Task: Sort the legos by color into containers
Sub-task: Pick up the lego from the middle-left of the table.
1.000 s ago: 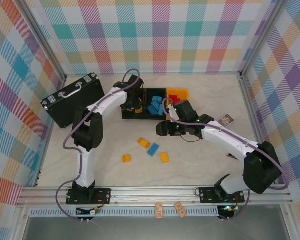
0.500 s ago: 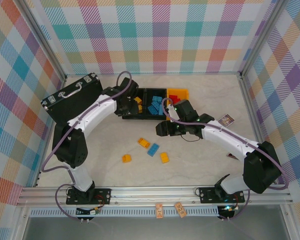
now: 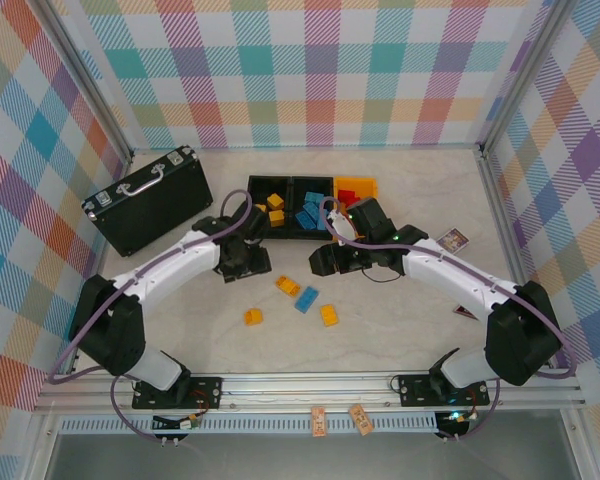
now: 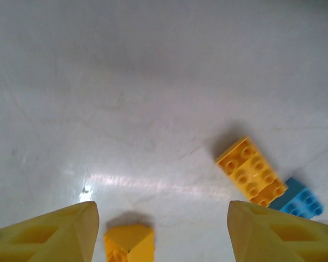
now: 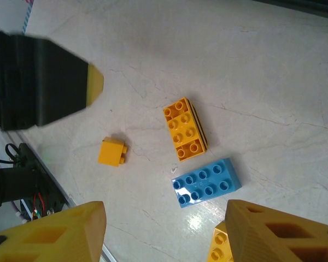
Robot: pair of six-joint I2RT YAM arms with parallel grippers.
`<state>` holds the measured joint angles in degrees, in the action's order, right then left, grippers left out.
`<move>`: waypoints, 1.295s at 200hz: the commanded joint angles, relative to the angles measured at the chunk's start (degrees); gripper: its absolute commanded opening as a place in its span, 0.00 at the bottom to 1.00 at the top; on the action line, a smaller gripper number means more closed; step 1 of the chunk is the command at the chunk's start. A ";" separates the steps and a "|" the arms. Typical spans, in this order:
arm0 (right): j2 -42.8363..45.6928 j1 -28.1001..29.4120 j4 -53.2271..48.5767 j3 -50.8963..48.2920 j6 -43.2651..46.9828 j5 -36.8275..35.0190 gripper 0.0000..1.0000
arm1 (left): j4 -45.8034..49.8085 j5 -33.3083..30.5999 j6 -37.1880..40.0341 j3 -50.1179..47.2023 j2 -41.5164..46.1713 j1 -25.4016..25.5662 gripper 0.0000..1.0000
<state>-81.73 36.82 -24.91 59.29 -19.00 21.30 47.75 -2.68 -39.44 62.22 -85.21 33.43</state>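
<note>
Loose legos lie mid-table: a yellow-orange brick [image 3: 287, 286], a blue brick [image 3: 306, 299], another yellow one [image 3: 329, 315] and a small yellow one [image 3: 253, 317]. At the back stand the containers: a black bin [image 3: 252, 204] with yellow bricks, a black bin [image 3: 293, 215] with blue bricks, and an orange bin [image 3: 368, 184] with red ones. My left gripper [image 3: 255, 268] hangs open over the table, the small yellow brick [image 4: 128, 245] low between its fingers, untouched. My right gripper [image 3: 325, 262] is open above the blue brick [image 5: 206, 182] and the yellow-orange brick [image 5: 185, 129].
A black case [image 3: 150, 197] with metal trim lies at the back left. A small card [image 3: 452, 238] sits on the right beyond my right forearm. Checked walls close in the table on three sides.
My left arm has drawn back from the left black bin towards the loose bricks, and its jaws have opened wider. The right arm has not moved.
</note>
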 commanded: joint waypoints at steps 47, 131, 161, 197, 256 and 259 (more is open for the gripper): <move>-1.42 -0.08 -0.58 1.37 1.43 2.56 0.60 | -1.59 0.94 -11.18 -10.76 2.77 9.63 0.74; 0.42 -0.08 -0.78 -0.04 0.81 1.86 0.59 | -4.13 -2.04 -12.33 -13.35 -3.57 11.70 0.70; 1.09 -0.07 -1.02 -0.36 0.64 1.21 0.59 | -5.71 -1.44 -12.26 -14.23 -5.62 11.67 0.65; 1.49 -0.08 -1.20 -0.57 0.32 0.33 0.59 | -7.27 -0.33 -11.90 -14.80 -6.46 11.66 0.47; 2.52 -0.11 -0.29 -1.19 -0.81 -0.45 0.59 | -2.43 -4.43 -7.74 -8.90 -4.34 10.45 0.36; 2.56 -0.12 -0.24 -1.27 -0.92 -0.41 0.59 | -2.26 -4.56 -7.43 -8.44 -4.21 10.20 0.36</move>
<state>-81.12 36.82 -25.34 59.07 -19.03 21.19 42.28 -4.56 -49.84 50.09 -90.28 44.49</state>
